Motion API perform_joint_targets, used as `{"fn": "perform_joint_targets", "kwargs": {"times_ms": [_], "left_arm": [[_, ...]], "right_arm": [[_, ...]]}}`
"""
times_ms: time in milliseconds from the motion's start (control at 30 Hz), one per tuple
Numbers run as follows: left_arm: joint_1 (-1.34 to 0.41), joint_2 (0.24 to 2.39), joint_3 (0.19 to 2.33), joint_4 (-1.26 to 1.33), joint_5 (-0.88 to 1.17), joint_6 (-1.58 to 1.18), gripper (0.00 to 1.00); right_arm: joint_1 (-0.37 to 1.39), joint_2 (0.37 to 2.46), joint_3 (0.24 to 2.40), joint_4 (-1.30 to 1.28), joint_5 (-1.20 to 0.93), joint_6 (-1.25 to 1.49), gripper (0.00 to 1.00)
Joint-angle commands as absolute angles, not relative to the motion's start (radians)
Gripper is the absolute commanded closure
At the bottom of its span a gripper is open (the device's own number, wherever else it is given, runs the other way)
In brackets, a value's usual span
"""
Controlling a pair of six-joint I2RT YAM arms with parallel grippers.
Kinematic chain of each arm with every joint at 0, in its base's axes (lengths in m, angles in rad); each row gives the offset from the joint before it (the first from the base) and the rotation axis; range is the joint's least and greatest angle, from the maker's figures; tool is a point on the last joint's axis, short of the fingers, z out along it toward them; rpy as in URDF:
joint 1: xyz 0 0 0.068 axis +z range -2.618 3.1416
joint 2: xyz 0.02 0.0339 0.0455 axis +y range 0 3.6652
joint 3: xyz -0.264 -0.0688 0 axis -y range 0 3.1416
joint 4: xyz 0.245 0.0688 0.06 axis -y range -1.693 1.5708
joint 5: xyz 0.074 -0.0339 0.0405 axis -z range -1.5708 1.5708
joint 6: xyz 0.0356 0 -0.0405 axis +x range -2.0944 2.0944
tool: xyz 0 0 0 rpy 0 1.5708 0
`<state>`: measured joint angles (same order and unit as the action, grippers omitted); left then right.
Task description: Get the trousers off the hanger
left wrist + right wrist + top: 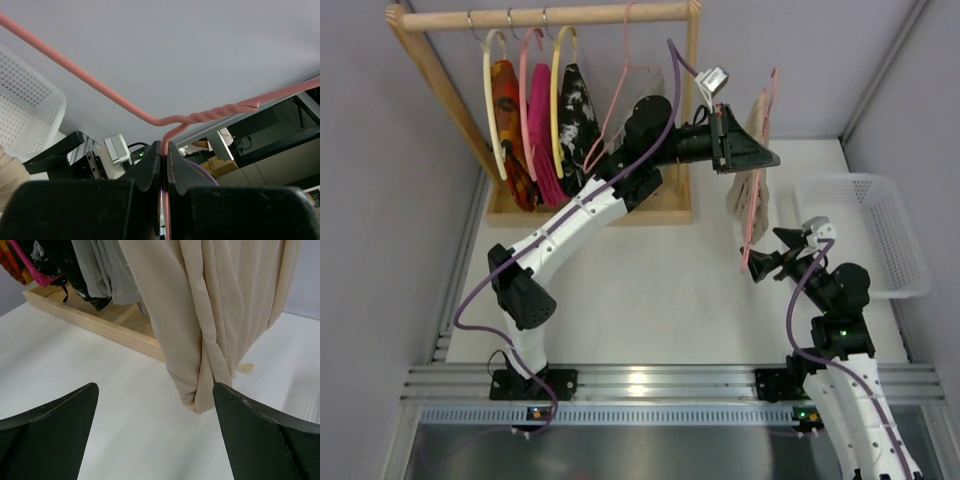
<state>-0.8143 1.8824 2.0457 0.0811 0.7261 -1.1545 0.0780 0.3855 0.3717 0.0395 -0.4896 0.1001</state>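
Nearest me, at about 4 o'clock on the white table (650,290), the right gripper (154,390) has its two black fingers spread wide with nothing held. The folded lower end of the small beige pleated fabric trousers (215,315) hangs in front of that gap. One fingertip sits right at the bottom fold, though I cannot tell whether it touches.

The trousers are off the table, at about 2 o'clock from its middle. They are draped over the thin pink wire hanger (215,114), which is carried in the air well away from the rail. The left arm stretches diagonally across the table to it. The left gripper (163,150) is clamped tight on the pink wire just below the twisted neck, fingers pressed together with only the wire between them.

At 3 o'clock a white plastic mesh basket (895,240) sits against the right edge.

Farthest off, at 11 o'clock, stands a wooden clothes rack (550,15). It carries cream and pink hoop hangers (530,100) with bright garments. Beside them is a second pink wire hanger with grey trousers (645,90).
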Motion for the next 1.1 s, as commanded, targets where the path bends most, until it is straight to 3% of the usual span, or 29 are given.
{"fn": "perform_joint_targets", "kwargs": {"times_ms": [0,433,767,933,1033,1067], "left_arm": [[-0.815,1.804,2.091,0.230,0.742,-1.138,1.00],[-0.816,1.795,2.071,0.233,0.741,-1.152,1.00],[-0.818,1.787,2.056,0.230,0.736,-1.143,1.00],[-0.818,1.786,2.054,0.222,0.739,-1.138,1.00],[-0.818,1.778,2.043,0.221,0.739,-1.141,1.00],[-0.818,1.776,2.034,0.221,0.741,-1.141,1.00]], "right_arm": [[0.084,0.442,0.390,0.256,-0.534,0.077,0.01],[0.087,0.712,0.494,0.451,-0.503,0.083,0.01],[0.103,0.796,0.569,0.492,-0.554,0.112,0.04],[0.110,0.807,0.580,0.462,-0.540,0.071,0.22],[0.110,0.811,0.586,0.456,-0.545,0.069,0.45],[0.110,0.813,0.591,0.454,-0.542,0.068,0.64]]}}
